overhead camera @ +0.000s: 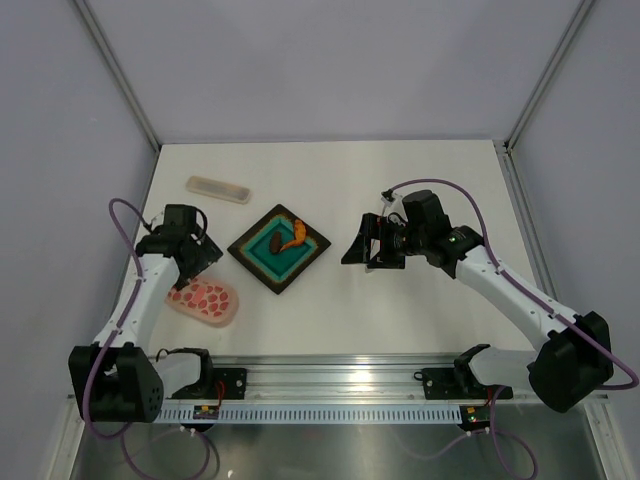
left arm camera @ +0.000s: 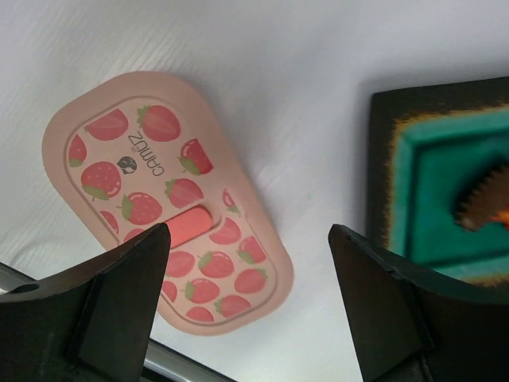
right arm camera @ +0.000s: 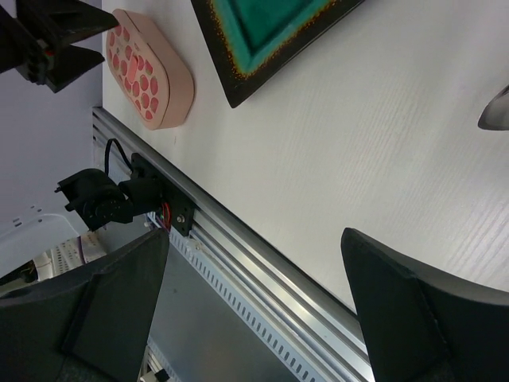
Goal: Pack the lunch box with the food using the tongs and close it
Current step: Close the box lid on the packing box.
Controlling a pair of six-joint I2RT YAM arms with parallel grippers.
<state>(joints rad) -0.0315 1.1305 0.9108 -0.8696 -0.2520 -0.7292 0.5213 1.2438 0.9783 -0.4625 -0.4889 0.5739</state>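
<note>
Left pincer (left arm camera: 248, 239), spread wide, faces the lunch box (left arm camera: 159, 183); right pincer (right arm camera: 254, 239) spread too.

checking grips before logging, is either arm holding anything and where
Nothing is held: the left gripper and the right gripper both stand open and empty.

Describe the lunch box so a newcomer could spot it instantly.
On the white table, look to the near left. There lies a salmon-pink oval box with a strawberry-printed lid, unlike the dark square teal-centred tray and the long pale translucent case.
</note>
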